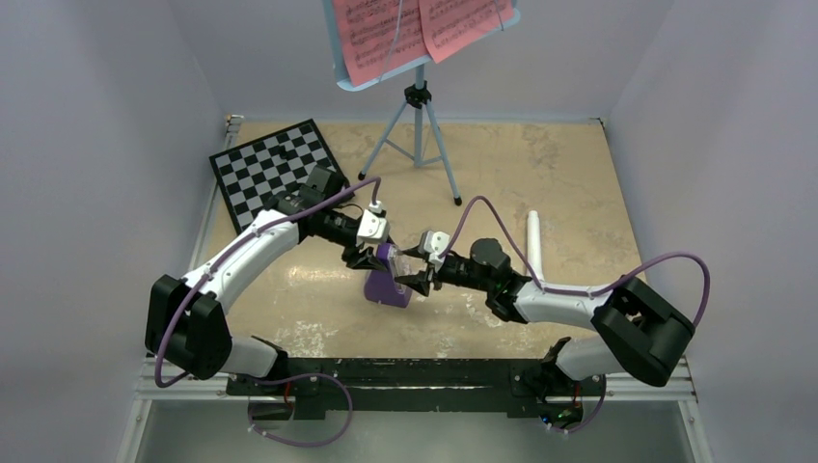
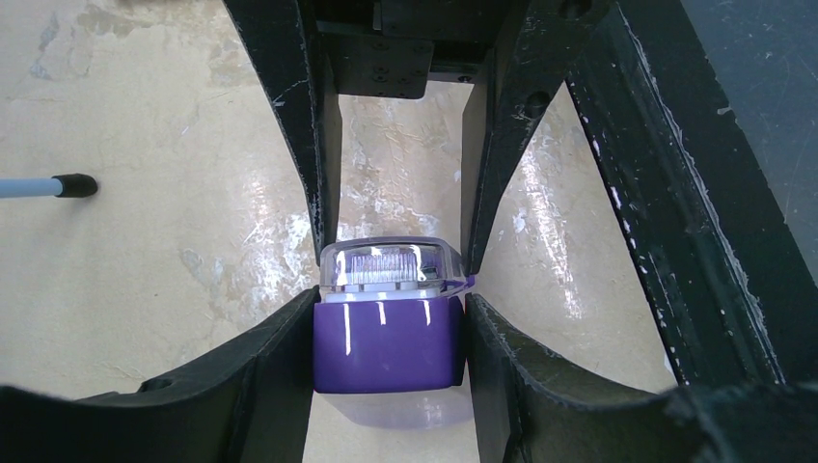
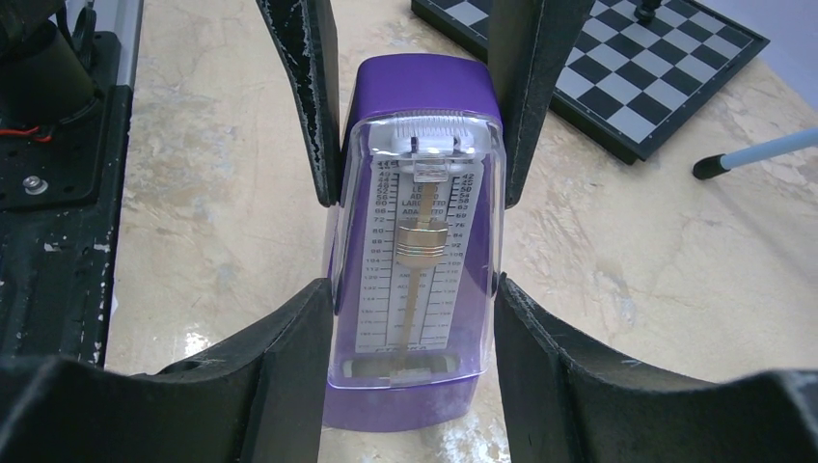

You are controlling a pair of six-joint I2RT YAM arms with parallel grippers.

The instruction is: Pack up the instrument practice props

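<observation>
The purple metronome (image 1: 388,286) is held up off the table between both arms, its clear cover (image 3: 415,241) on its front face. My left gripper (image 1: 369,258) is shut on its purple body (image 2: 386,338), one finger on each side. My right gripper (image 1: 417,280) is shut on the sides of the clear cover from the opposite side. The light-blue music stand (image 1: 419,135) stands at the back with pink sheet-music pages (image 1: 386,34) on it. The white recorder tube (image 1: 533,246) lies on the table to the right.
A black-and-white chessboard (image 1: 275,169) lies at the back left and also shows in the right wrist view (image 3: 617,68). A tripod foot (image 2: 43,185) of the stand reaches toward the metronome. White walls enclose the table on three sides.
</observation>
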